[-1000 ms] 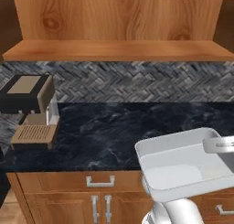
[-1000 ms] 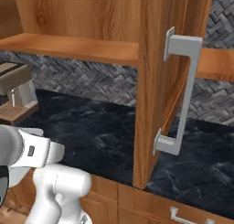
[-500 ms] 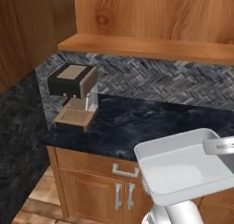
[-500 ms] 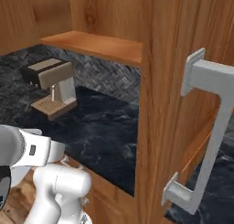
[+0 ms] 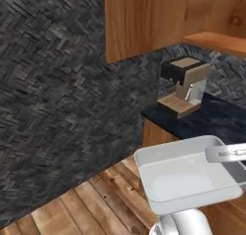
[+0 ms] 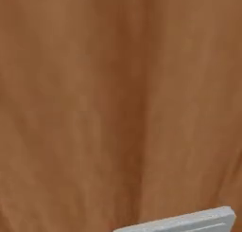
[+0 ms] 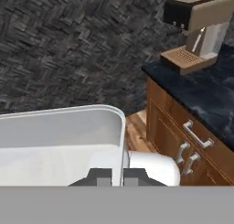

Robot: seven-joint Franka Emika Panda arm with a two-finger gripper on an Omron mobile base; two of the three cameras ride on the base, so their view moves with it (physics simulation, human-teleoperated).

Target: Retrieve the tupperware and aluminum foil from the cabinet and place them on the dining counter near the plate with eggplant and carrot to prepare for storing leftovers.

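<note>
Take the coffee machine [image 5: 185,84] as your landmark: in the left base view it stands on the end of a black marble-look counter [image 5: 211,118], backed by grey herringbone tile [image 5: 53,85]. Left of it and running well past it, that tile wall covers most of the view. Above the machine hangs the cabinet [image 5: 144,20], warm brown wood, with 1 plank shelf [image 5: 216,41] showing to the upper right of the machine. Below and to the left of the machine you see wooden floor planks [image 5: 91,200].

The tupperware [image 5: 185,179] hangs in the air in front of and below the machine, clear of the counter, a shallow pale tray with a raised rim. At its right rim you see the gripper [image 5: 229,153], a pale grey piece lying across the edge.

In the hand view the tupperware [image 7: 59,143] sits lower left of the coffee machine [image 7: 199,29], and the gripper [image 7: 112,176] has its 2 dark tips drawn narrow on the tray's rim wall, 1 tip each side, holding it. Below the machine, the wooden drawers [image 7: 183,145] carry metal handles [image 7: 197,135].

In the right base view you get a close brown wooden panel [image 6: 118,98] with a pale grey edge [image 6: 189,221] at the bottom; you cannot tell what that edge belongs to.
</note>
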